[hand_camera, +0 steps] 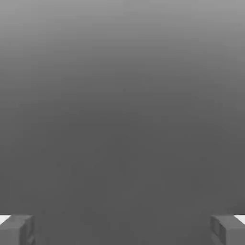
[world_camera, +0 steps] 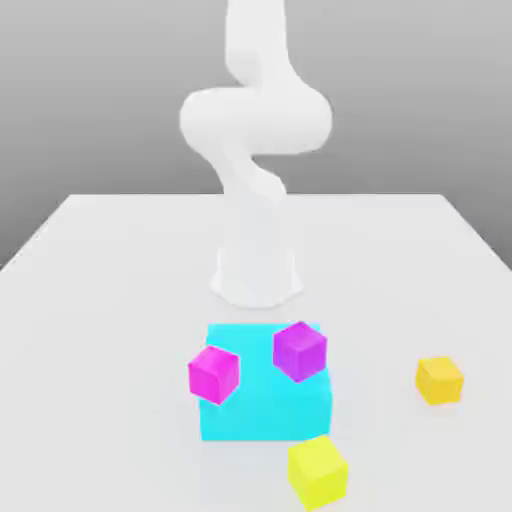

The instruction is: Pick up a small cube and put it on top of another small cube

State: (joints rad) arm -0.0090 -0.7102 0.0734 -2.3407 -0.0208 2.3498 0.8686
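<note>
A: Left to right, exterior view: magenta cube (world_camera: 214, 375) overlapped the left edge of the cyan block (world_camera: 270, 408); purple cube (world_camera: 300, 352) lay across its right part; lemon-yellow cube (world_camera: 318, 472) was nearer the camera. Amber cube (world_camera: 440, 381), our pick, sat well apart at the exterior view's right. Gripper (hand_camera: 122, 230)?

B: Open, fingers wide apart, nothing between them. Failure modes?

A: Amber cube sat turned; misaligned fingers could have pinched its corners and spun it. Which cube was to be the base was unclear, so a wrong choice was possible. An off-centre release could have tipped the stack.

B: View comparison?

A: Exterior view gave the cube layout; hand view gave the finger spacing against plain grey.
</note>
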